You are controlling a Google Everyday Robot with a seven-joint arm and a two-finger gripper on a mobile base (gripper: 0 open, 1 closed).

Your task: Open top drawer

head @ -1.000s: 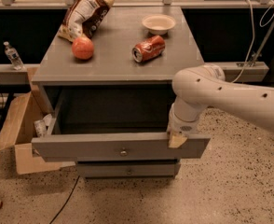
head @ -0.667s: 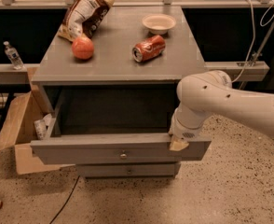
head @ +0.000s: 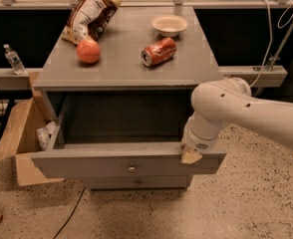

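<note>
The top drawer (head: 86, 164) is pulled well out of the grey cabinet. Its wide grey front has a small round brass knob (head: 131, 169) at centre. Its deep box looks dark and empty inside. My white arm reaches in from the right. The gripper (head: 191, 156) sits at the right end of the drawer front's top edge, with a pale fingertip (head: 190, 157) resting over the edge. A narrower drawer front (head: 136, 182) shows below, closed.
On the cabinet top (head: 121, 68) lie a chip bag (head: 89, 14), an orange-red fruit (head: 88, 51), a red soda can (head: 158, 51) on its side and a white bowl (head: 169, 25). An open cardboard box (head: 22, 138) stands at the left. A water bottle (head: 12, 59) stands on a ledge.
The drawer has slid a little farther out toward the camera, and my arm and gripper moved with it, toward the front.
</note>
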